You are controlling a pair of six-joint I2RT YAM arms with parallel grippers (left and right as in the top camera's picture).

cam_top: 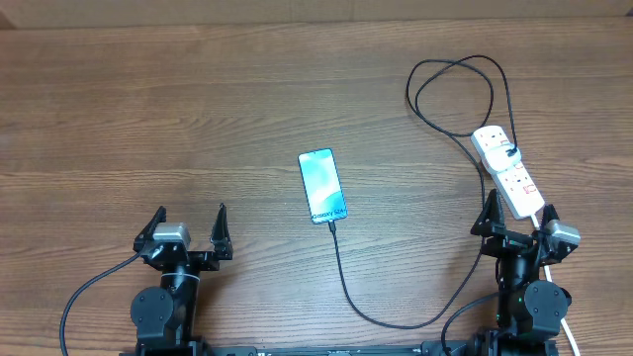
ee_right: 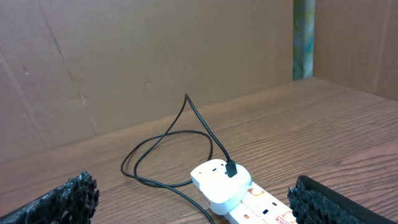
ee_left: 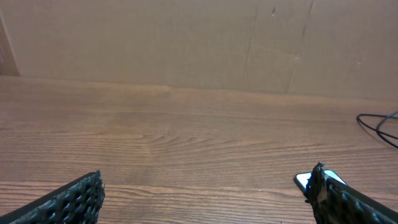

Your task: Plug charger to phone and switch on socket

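My left tool [cam_top: 191,214] and right tool [cam_top: 518,204] both stand apart, empty. The phone [cam_top: 322,186] lies on the desk [cam_top: 148,119], charger [cam_top: 340,262] tip at its bottom edge. I'd pin the phone, then push the tip straight in.

**Both arms low, fingers spread wide**

Here's the black left arm [cam_top: 161,307], sitting low at the near edge of the overhead view. Its black two-finger left gripper [cam_top: 191,212] is splayed fully apart and holds nothing. Across from it, the black right arm [cam_top: 532,302] mirrors that pose, its right gripper [cam_top: 518,206] just as wide and empty. Both wrist views show studded black fingers [ee_left: 73,200] at the bottom corners, the right wrist's fingers [ee_right: 339,200] likewise far apart.
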